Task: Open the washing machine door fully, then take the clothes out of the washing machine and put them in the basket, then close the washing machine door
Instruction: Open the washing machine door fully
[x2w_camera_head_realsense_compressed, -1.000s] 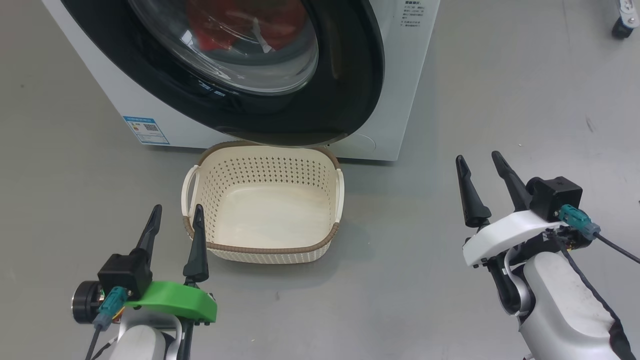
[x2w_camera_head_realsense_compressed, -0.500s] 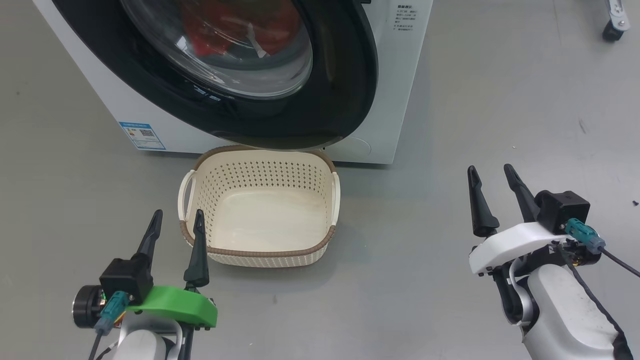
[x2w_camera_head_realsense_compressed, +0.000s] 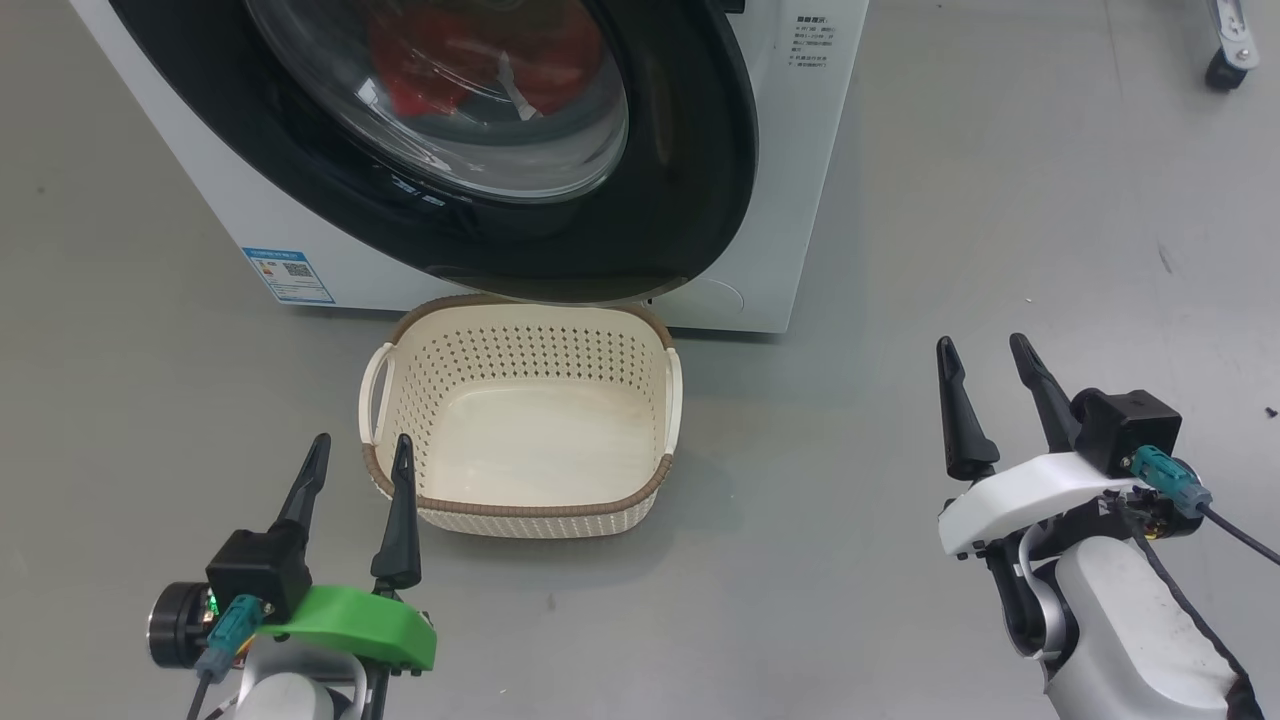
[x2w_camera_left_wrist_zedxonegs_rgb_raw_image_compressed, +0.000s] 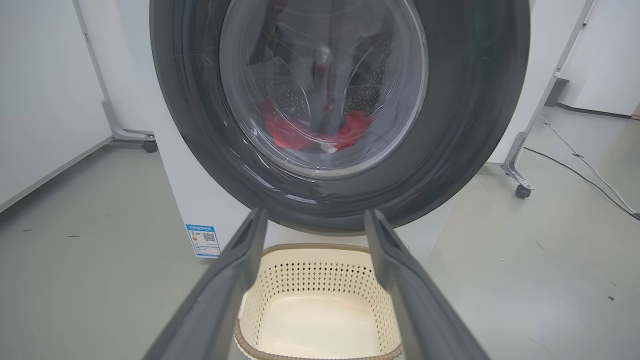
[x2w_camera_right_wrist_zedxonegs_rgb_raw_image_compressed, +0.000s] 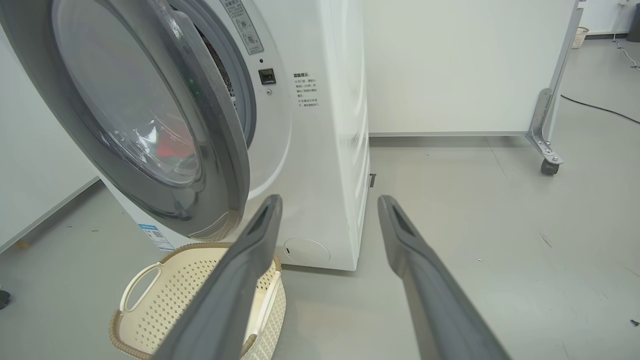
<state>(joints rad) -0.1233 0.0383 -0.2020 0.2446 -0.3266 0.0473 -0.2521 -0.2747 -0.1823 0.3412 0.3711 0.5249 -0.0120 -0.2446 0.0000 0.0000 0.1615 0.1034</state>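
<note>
The washing machine door (x2w_camera_head_realsense_compressed: 700, 170) takes the upper left and upper middle of the head view. In the right wrist view it stands partly swung out from the white washing machine (x2w_camera_head_realsense_compressed: 810, 160), with a gap open at its right edge. The clothes (x2w_camera_head_realsense_compressed: 440, 60), red, lie inside the drum and are seen through the glass bowl of the door, at the top of the frame. The basket (x2w_camera_head_realsense_compressed: 520, 508) stands on the grey floor (x2w_camera_head_realsense_compressed: 900, 250) in the middle of the frame, just under the lower rim of the door, and its cream bottom shows fully.

The left hand (x2w_camera_head_realsense_compressed: 361, 442) is at the lower left, with its two fingers spread wide and nothing between them. One finger overlaps the near left corner of the basket in the picture, but I cannot tell if it touches. The right hand (x2w_camera_head_realsense_compressed: 980, 342) is at the lower right, well apart from the basket, also spread wide and holding nothing, above the floor.
</note>
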